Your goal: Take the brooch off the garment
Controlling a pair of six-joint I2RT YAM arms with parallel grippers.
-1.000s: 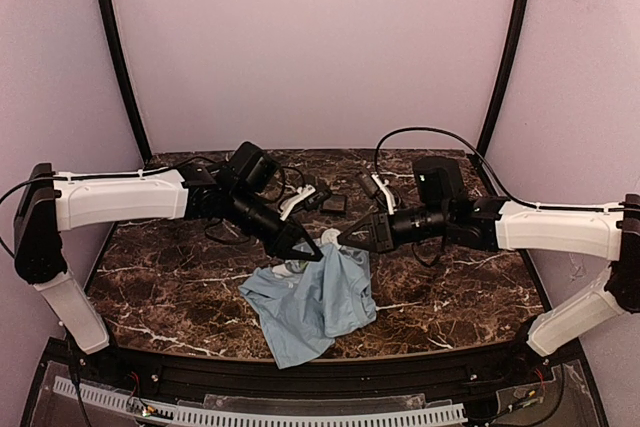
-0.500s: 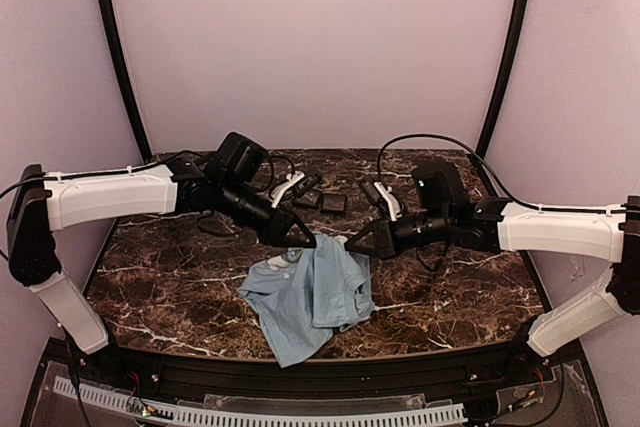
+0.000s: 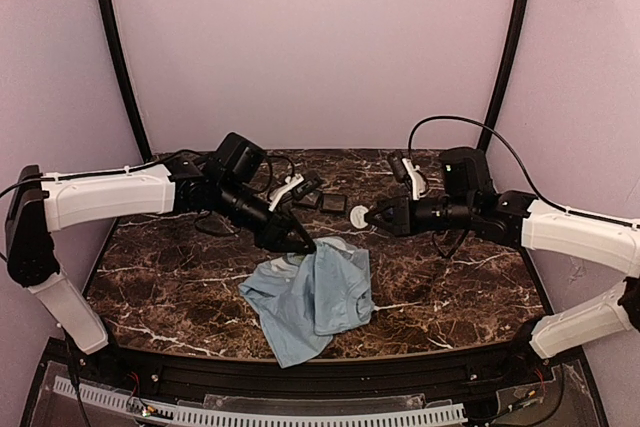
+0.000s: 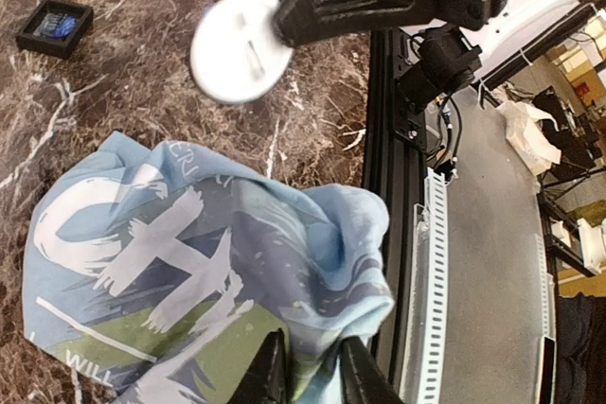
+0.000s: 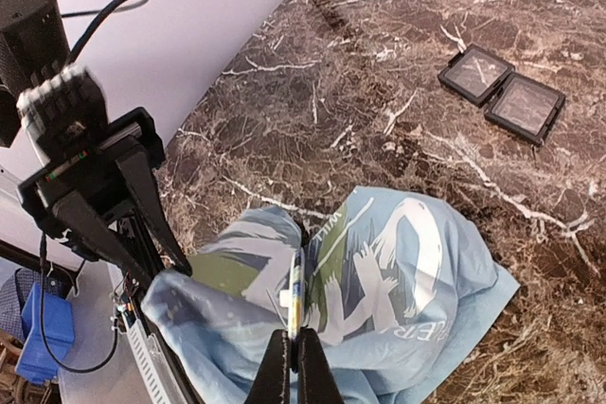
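The garment is a light blue shirt (image 3: 318, 297) with a white figure print, lying crumpled on the marble table. My left gripper (image 3: 304, 244) is shut on a fold at the shirt's upper edge; the left wrist view shows cloth (image 4: 189, 253) pinched in the gripper (image 4: 311, 371). My right gripper (image 3: 366, 215) is shut on the brooch (image 3: 356, 215), held in the air up and to the right of the shirt, clear of the cloth. The left wrist view shows the brooch's pale round back (image 4: 241, 44). The right wrist view shows the brooch edge-on (image 5: 296, 295) in the gripper (image 5: 295, 355), above the shirt (image 5: 417, 272).
Small square black trays (image 3: 322, 201) sit behind the shirt; two show in the right wrist view (image 5: 502, 92) and one in the left wrist view (image 4: 59, 26). The table's front rail (image 3: 300, 377) runs just below the shirt. Cables trail from both arms at the back.
My right gripper has drawn back to the right and up, away from the shirt, taking the brooch with it. The shirt is still held up in a peak by my left gripper. My left gripper has kept its grip.
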